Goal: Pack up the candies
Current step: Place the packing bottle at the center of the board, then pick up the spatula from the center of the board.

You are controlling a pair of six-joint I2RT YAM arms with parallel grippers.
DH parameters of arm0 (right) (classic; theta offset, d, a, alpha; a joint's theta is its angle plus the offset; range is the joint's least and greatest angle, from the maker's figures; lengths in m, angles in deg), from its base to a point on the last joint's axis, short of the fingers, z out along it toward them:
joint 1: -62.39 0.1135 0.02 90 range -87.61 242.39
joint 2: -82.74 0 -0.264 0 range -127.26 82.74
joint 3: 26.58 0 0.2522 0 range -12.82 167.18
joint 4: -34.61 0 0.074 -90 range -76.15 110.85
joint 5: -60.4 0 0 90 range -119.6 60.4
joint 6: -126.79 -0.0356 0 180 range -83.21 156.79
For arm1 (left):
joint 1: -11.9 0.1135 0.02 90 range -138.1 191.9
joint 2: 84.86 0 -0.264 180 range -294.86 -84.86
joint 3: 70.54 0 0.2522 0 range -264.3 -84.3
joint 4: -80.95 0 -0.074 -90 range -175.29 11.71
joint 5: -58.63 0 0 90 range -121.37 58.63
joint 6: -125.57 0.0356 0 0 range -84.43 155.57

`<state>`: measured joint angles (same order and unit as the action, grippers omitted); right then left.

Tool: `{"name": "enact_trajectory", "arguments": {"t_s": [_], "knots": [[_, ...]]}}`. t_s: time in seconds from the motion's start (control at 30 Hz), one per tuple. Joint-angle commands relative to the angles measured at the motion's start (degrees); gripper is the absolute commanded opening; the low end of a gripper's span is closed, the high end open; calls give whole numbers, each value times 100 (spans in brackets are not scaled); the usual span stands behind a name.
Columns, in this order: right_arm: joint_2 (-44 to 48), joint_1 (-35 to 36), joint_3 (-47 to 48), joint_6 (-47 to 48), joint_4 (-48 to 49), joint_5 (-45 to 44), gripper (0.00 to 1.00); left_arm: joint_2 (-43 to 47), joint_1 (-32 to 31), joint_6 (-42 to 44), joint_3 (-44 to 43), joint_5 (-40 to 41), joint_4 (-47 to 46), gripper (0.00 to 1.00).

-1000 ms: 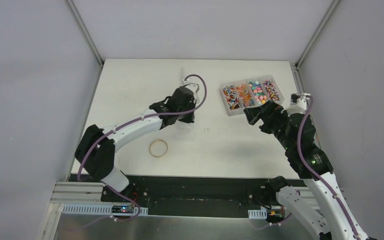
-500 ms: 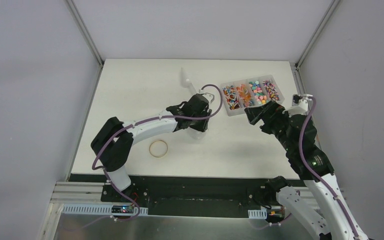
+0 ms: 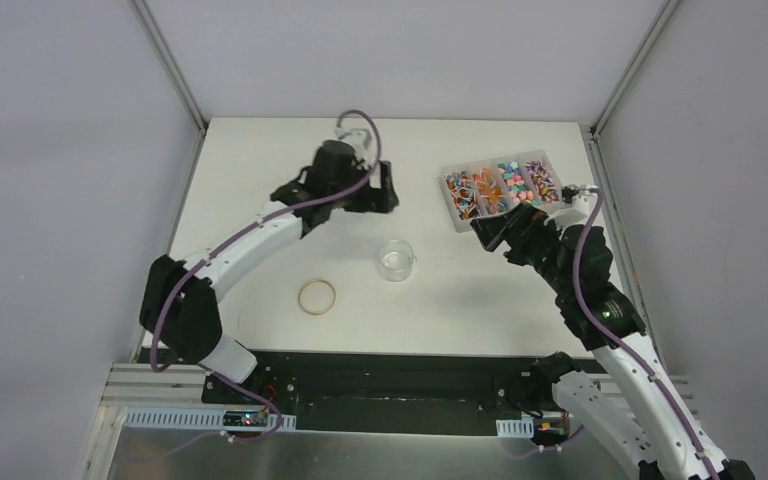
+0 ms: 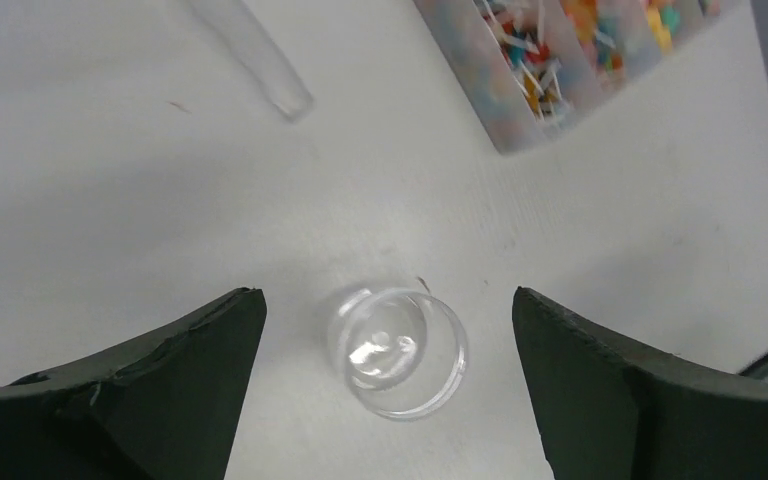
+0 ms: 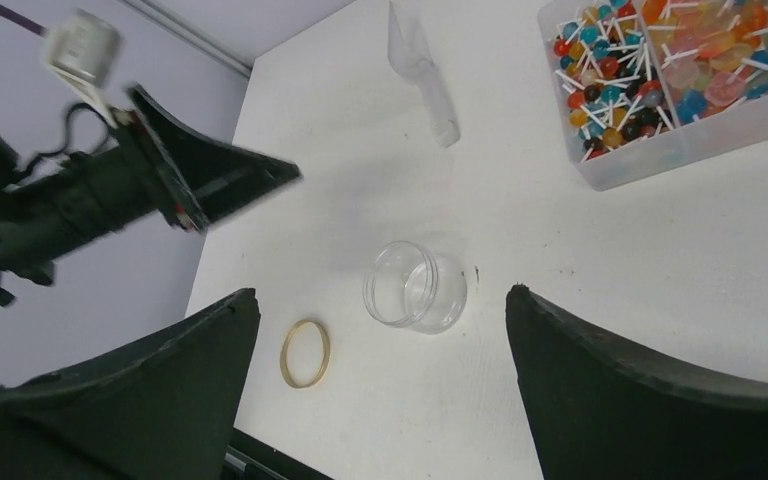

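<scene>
Reaching for the scoop (image 4: 250,62) looks like your step now, so hold the left gripper (image 4: 385,300) as it is, spread wide and empty. Line the jaws across the scoop ahead and to its left, then close gently, since clear plastic may slip. The candies (image 3: 513,183) lie in the tray (image 5: 650,165) just beyond the right gripper (image 5: 380,295), which is also wide with nothing in it. The left wrist view shows the jar (image 4: 397,352) empty beneath that hand; it misses the band (image 5: 305,352) near the jar, which the right wrist view catches.
</scene>
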<state>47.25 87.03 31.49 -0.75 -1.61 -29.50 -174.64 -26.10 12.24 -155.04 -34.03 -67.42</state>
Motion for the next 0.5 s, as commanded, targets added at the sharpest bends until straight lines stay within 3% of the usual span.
{"name": "enact_trajectory", "arguments": {"t_s": [0.0, 0.2, 0.47], "knots": [[-454, 24, -125, 69, 1019, 471, 94, 1005, 768, 228, 37, 387, -144, 99], [-1859, 40, 86, 403, 1503, 842, 88, 2078, 1040, 870, 478, 1759, 190, 99], [-3416, 304, 937, 1192, 1930, 596, 81, 3591, 1040, 1149, 1631, 2450, 158, 99]]}}
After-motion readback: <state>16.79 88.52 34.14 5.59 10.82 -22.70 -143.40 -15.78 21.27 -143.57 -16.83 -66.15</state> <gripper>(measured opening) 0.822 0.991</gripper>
